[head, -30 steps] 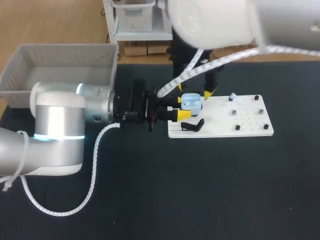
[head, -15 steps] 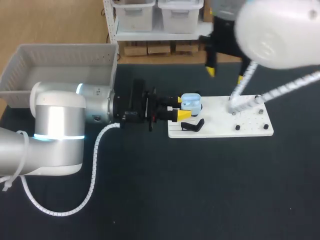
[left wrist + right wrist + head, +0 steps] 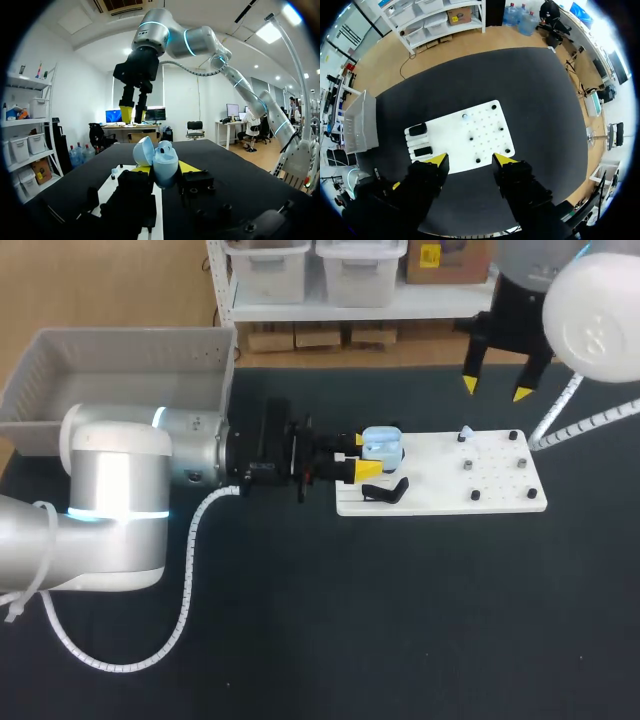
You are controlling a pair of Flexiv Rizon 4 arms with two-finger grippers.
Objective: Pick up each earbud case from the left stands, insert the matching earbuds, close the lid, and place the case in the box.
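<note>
One case (image 3: 159, 157) within left pincer (image 3: 164, 170)

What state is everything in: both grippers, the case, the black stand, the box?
left gripper: shut on earbud case
earbud case: lid open, held at white board's left end
right gripper: open, empty, high over table's far edge
black stand: empty
box: no case inside
</note>
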